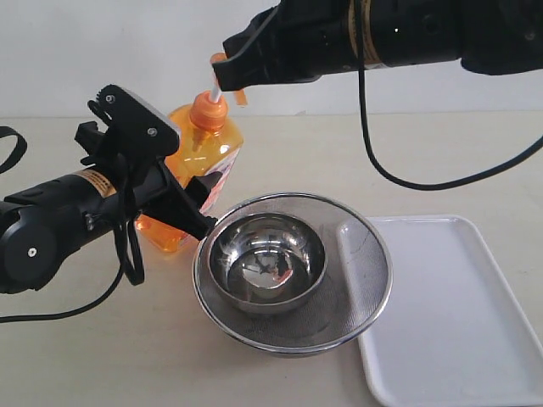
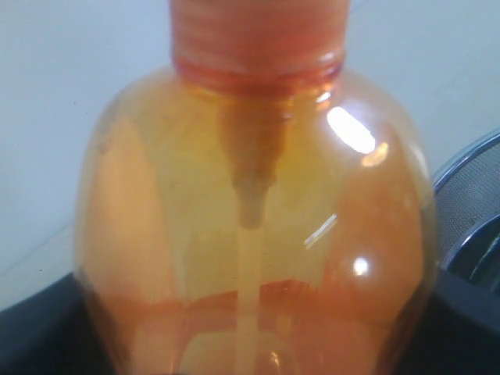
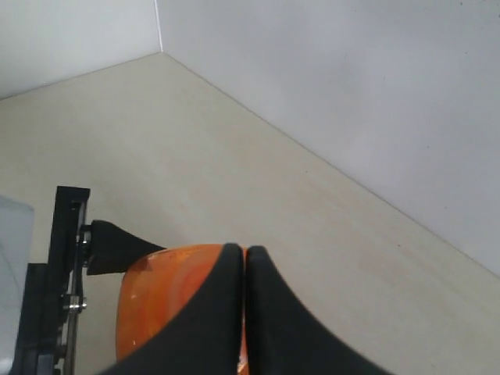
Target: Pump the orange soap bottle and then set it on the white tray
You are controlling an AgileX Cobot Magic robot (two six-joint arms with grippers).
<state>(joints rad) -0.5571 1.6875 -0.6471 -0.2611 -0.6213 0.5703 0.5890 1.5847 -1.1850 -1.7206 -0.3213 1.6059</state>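
Note:
The orange soap bottle (image 1: 197,153) is held tilted above the table left of centre, and its translucent body (image 2: 258,234) fills the left wrist view. My left gripper (image 1: 182,203) is shut on its lower body, with a dark finger on each side. My right gripper (image 1: 227,75) reaches in from the upper right and sits on the pump head, fingers pressed together with nothing between them. In the right wrist view the shut gripper (image 3: 244,254) covers most of the bottle (image 3: 156,297). The white stem (image 1: 215,90) shows below the fingers. The white tray (image 1: 450,314) lies flat at the right.
A round steel mesh strainer (image 1: 365,280) holding a steel bowl (image 1: 267,259) sits between the bottle and the tray, its rim overlapping the tray's left edge. The strainer (image 2: 469,203) is close beside the bottle. A wall runs along the back of the table.

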